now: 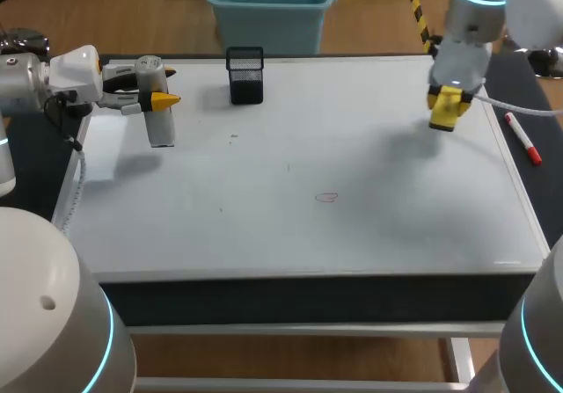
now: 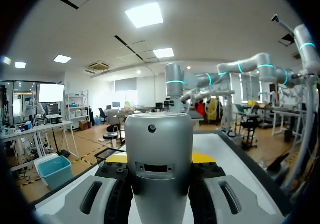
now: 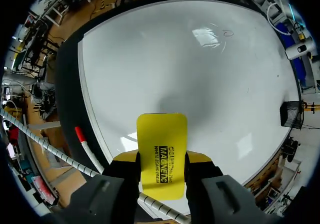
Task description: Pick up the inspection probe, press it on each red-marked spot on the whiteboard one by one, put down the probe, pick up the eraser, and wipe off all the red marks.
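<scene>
On our left, our left pincer (image 1: 161,90) pinches the probe (image 1: 159,125), a smooth silver-grey cylinder with a rounded end, a small dark dot and a slot in its side. It is held above the far left corner of the whiteboard (image 1: 352,147), which lies on the dark bench (image 1: 308,292). Just beside it stands a black mesh cup (image 1: 245,75); we cannot tell its contents. One faint red mark (image 1: 326,197) sits mid-board. Our right pincer (image 1: 449,103) grips the yellow eraser (image 3: 161,149) above the board's right side. A red marker (image 1: 522,138) lies off that edge.
</scene>
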